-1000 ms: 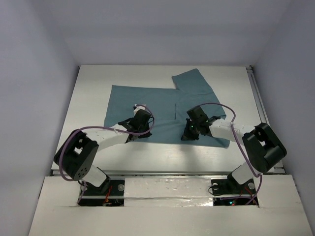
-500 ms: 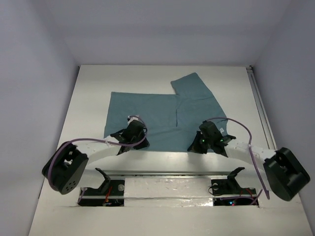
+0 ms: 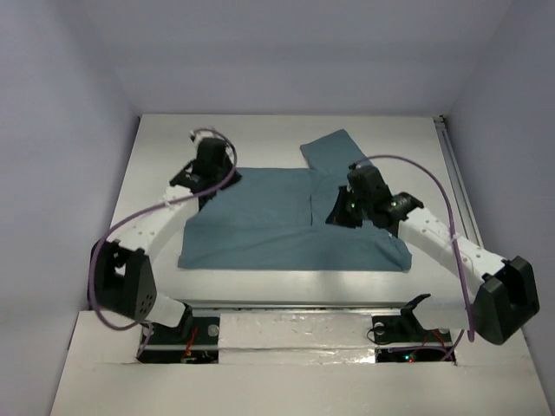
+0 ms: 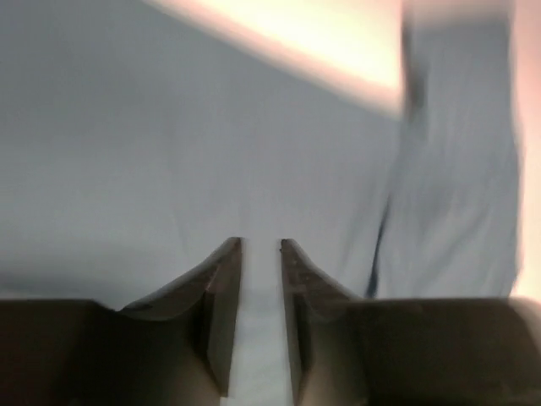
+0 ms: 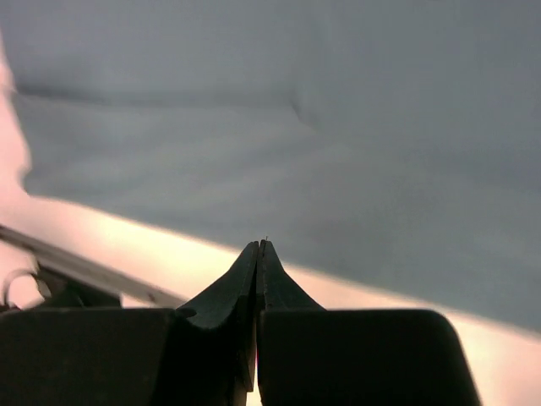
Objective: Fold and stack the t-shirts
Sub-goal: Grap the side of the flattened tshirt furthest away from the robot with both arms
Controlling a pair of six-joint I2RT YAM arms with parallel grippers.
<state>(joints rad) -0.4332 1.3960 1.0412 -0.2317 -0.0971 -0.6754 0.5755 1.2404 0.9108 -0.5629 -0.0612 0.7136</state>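
Across the table (image 3: 260, 130), t-shirt (image 3: 277, 230) now lies wider — left tool (image 4: 260, 245) ajar, right tool (image 5: 259, 245) clenched.

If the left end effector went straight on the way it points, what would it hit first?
The teal t-shirt: cloth fills the view beyond the left end effector, though depth is unclear.

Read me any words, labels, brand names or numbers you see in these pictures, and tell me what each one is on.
None can be read. The t-shirt shows plain teal cloth with no print in any view, the table carries no marking, and both wrist views show the cloth blurred.
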